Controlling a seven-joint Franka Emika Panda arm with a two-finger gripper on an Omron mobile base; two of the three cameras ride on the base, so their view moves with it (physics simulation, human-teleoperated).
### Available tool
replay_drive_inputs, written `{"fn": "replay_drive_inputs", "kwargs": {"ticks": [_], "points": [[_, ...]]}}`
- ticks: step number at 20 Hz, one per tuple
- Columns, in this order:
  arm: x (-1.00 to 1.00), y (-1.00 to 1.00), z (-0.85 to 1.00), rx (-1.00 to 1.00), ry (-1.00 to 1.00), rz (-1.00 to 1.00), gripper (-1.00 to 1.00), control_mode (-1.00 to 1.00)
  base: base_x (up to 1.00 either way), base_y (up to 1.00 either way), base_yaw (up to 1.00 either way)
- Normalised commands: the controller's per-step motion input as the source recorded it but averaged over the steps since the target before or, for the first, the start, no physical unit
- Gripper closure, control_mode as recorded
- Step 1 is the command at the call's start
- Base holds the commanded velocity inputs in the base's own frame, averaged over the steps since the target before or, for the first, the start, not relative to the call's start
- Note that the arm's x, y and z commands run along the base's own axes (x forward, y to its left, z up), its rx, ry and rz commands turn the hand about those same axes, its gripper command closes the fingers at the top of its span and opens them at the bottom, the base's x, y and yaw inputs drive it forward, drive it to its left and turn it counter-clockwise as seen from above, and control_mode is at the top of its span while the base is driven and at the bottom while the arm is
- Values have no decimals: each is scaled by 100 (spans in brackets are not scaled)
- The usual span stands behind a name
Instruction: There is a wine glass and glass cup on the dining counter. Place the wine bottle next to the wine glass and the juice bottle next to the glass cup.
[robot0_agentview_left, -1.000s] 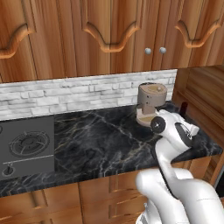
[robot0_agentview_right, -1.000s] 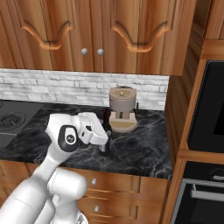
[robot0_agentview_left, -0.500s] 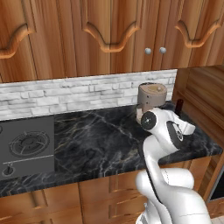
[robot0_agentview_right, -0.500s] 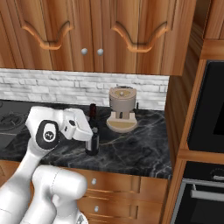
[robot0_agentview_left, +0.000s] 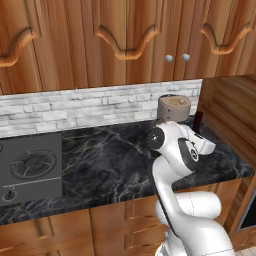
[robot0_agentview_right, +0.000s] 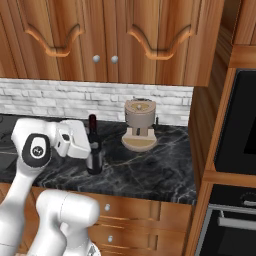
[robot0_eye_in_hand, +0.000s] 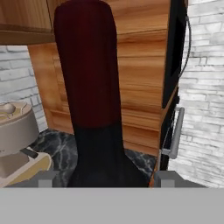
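Black marble tabletop (robot0_agentview_right: 165, 170) under wooden cabinets, brick backsplash behind. Wine bottle (robot0_agentview_right: 93, 145) is held upright above it, left of the tan coffee machine (robot0_agentview_right: 139, 124) and apart from it. Gripper (robot0_agentview_right: 91, 145) sits at the bottle's body, fingers either side of it in the hand view, grasping the bottle (robot0_eye_in_hand: 94, 105). Stove burner (robot0_agentview_left: 32, 164) at far left.

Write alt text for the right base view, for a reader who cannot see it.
The white arm's tool is around a dark wine bottle held upright above a black marble counter. Right of the bottle sits a tan coffee machine before a white brick backsplash, under wooden cabinets, with a black oven at far right.
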Motion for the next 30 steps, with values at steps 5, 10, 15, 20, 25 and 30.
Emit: {"fn": "replay_drive_inputs", "kwargs": {"ticks": [5,10,15,20,25,30], "points": [[-4,11,0,-5,-12,0,100,-100,0,0,0],[-3,8,0,0,-3,0,100,-100,0,0,0],[0,2,0,-1,3,-2,100,-100,0,0,0],[0,0,0,0,0,0,100,-100,0,0,0],[0,0,0,0,0,0,100,-100,0,0,0],[0,0,0,0,0,0,100,-100,0,0,0]]}}
